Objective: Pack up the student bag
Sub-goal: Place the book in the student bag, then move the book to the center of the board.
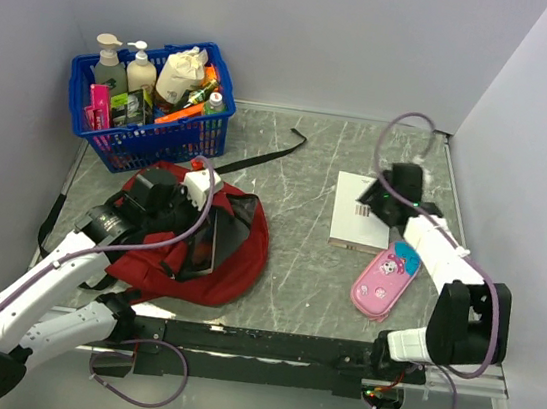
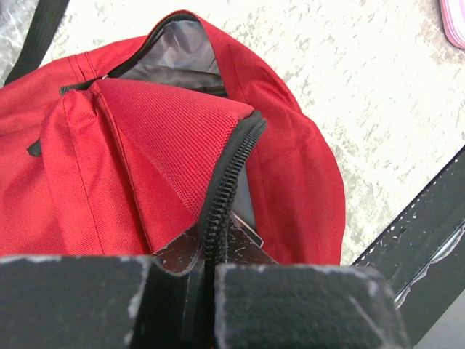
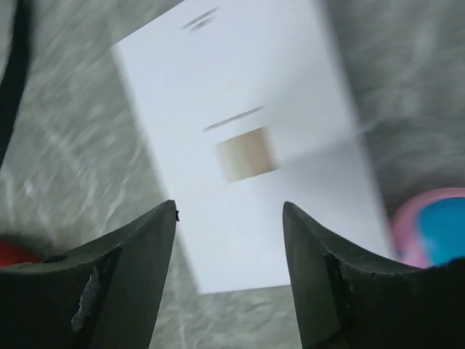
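The white book (image 3: 247, 145) lies just below the right fingers (image 3: 131, 276) (spread apart), its long axis running between them; the left fingers (image 2: 305, 305) clamp the red bag (image 2: 160, 131) by its zipper (image 2: 221, 189).

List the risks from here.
1. The left gripper pinches only the zipper edge of the bag. The fabric could slip out and the opening sag shut.
2. The book lies flat on the table, so the open right gripper above it may just push it, possibly into the pencil case beside it.
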Robot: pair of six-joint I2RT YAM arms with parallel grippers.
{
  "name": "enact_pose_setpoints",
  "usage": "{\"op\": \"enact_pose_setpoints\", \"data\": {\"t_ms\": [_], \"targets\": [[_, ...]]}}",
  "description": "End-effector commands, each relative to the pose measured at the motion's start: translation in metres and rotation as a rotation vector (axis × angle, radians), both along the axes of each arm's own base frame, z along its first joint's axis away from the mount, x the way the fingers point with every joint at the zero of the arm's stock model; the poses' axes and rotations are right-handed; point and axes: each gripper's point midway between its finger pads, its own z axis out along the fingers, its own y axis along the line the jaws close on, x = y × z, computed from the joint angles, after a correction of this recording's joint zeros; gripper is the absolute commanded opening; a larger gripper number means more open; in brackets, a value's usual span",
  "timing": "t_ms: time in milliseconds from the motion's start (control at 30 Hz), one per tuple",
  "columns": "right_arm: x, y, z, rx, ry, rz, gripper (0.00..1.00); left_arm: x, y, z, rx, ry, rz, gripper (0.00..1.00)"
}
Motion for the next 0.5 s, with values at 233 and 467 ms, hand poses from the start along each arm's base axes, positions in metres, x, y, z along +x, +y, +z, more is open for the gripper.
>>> {"op": "enact_pose_setpoints", "data": {"t_ms": [233,467], "targets": [[0.006,-0.100,-0.038,-0.026,0.108,-0.221,0.58,0.008,-0.001,0.031,-0.059,-0.122,0.002,0.01],[0.013,-0.099,-0.055,0.042,0.150,-0.190,0.52,0.012,0.005,0.038,-0.075,-0.139,0.032,0.01]]}}
